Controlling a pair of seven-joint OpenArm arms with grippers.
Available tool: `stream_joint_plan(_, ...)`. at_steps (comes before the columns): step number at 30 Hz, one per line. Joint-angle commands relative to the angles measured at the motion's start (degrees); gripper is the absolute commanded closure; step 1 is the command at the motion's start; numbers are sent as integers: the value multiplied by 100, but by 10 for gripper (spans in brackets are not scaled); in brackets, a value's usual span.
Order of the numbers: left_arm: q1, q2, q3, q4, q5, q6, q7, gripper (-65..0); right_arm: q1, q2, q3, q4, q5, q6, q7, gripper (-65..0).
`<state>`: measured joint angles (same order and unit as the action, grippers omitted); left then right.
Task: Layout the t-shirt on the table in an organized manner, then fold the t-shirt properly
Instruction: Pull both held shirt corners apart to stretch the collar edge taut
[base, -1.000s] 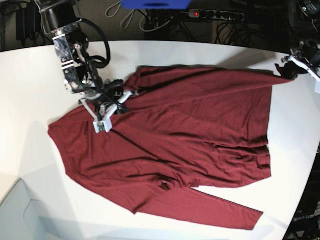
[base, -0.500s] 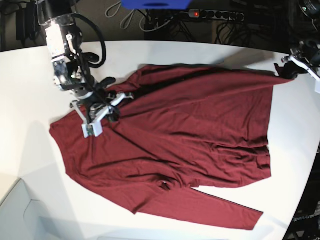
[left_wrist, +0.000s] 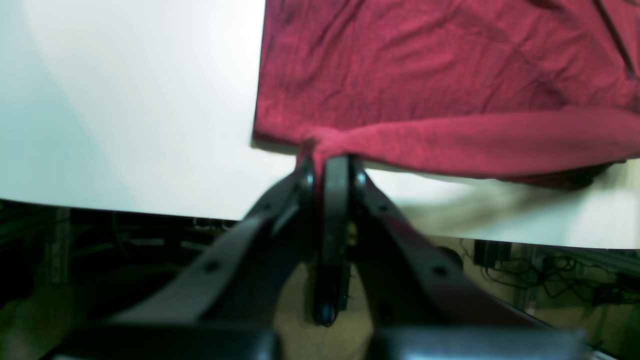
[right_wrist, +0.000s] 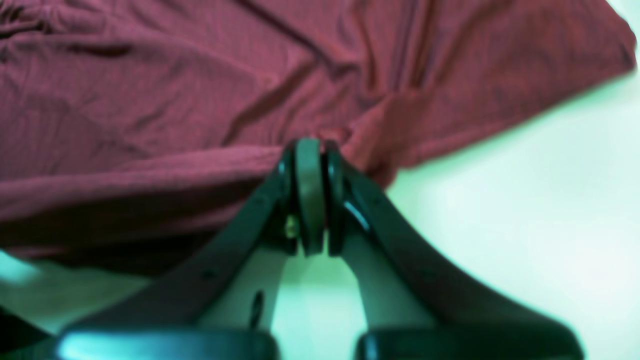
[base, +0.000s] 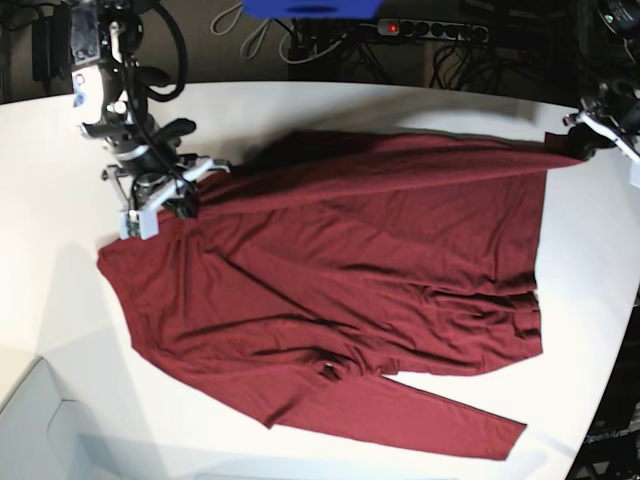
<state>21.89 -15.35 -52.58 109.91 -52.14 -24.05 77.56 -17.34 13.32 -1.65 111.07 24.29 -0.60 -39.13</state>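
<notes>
My right gripper is clamped on the t-shirt at its upper edge. My left gripper pinches the opposite corner. The shirt lies wrinkled across the table, top edge pulled taut between both grips.

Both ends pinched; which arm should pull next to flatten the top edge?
Probably right. Its end effector grips the shirt with bare table beyond; the left end effector is already at the table's edge.
</notes>
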Motion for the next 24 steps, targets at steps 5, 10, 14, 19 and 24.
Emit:
stream_joint_plan(5,-4,-95,5,82,-74,-25,-59,-4,-380,52,178,256,-7,29,146,0)
stream_joint_plan(10,-4,-16,14,99,-83,-25,-24,-4,-749,176,249,256,10,29,296,0)
stream_joint_plan(14,-4,37,14,99,-65,-25,-24,-4,-811,167,213,256,1,29,445,0)
stream_joint_plan(19,4,63,14,91,-65,-25,-24,-4,-450,193,-297,194,-16,29,243,-63)
stream_joint_plan(24,22,63,14,91,-92,-25,-24,-4,191,96,-648,159,-25,3,-645,-262)
